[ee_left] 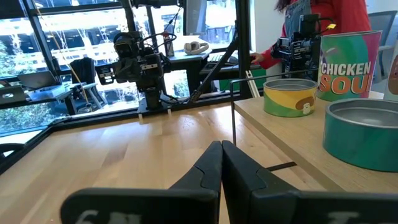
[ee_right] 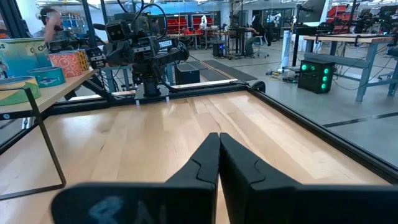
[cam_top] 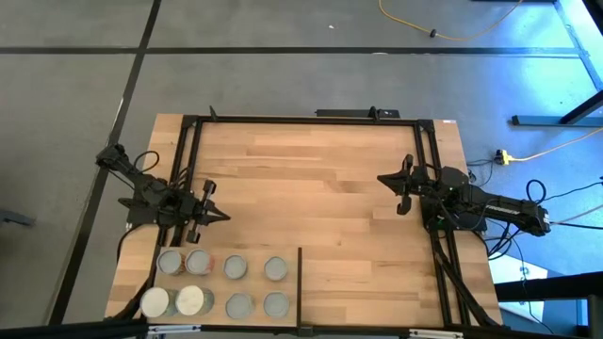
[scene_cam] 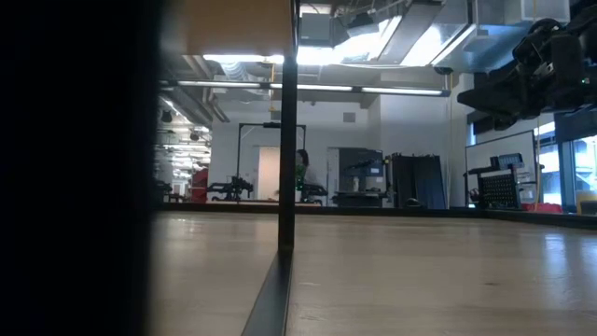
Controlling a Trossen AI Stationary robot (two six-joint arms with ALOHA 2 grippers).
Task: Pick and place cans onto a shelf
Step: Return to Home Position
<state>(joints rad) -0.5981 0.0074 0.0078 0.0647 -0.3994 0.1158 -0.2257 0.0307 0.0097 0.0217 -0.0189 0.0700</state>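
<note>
Shelf point(cam_top: 254, 286): flat rectangular pale plywood board, smooth, at the near left corner of the planked worktop point(cam_top: 320, 188). Thin black upright point(cam_top: 300, 282) on the side toward the worktop's middle.

Cans point(cam_top: 235, 267): eight on the shelf, round metal, in two rows of four. Six have silver-grey tops. Two wider ones with whitish tops sit at the left end of the near row. Sides seen from the left wrist: teal can point(ee_left: 364, 134), yellow-green can point(ee_left: 289, 96), taller printed can point(ee_left: 348, 62).

Left claw point(ee_left: 221, 152): just beyond the shelf's far edge, dark fingers pressed together, holding nothing.

Right claw point(ee_right: 219, 146): well apart, at the worktop's right side, fingers likewise closed, empty.

Black frame rail point(cam_top: 301, 120) along the far edge.
</note>
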